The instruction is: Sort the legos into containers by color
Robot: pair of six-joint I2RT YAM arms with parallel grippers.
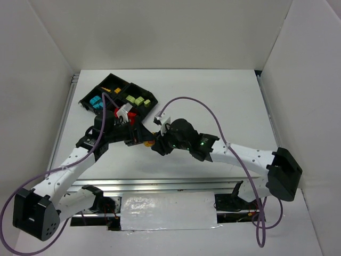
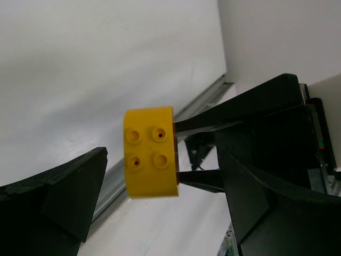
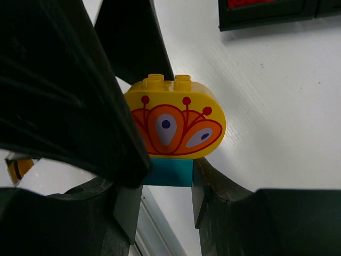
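My right gripper (image 1: 158, 145) (image 3: 167, 186) is shut on a teal brick (image 3: 168, 172) that has a yellow rounded brick (image 3: 176, 120) with an orange print stuck on top. The pair hangs above the table, in front of the black tray (image 1: 88, 96). My left gripper (image 1: 144, 140) (image 2: 162, 160) is open. Its fingers (image 2: 58, 197) stand wide on either side of the yellow brick (image 2: 151, 152) without touching it. The pair shows as an orange spot in the top view (image 1: 151, 143). The tray holds teal bricks (image 1: 96, 102), pale green bricks (image 1: 137, 100), a red brick (image 1: 118, 112) and an orange piece (image 1: 109, 88).
White walls enclose the table on three sides. A metal rail (image 1: 160, 184) runs along the near edge. A corner of the tray (image 3: 266, 18) with red inside lies at the top of the right wrist view. Purple cables loop over both arms.
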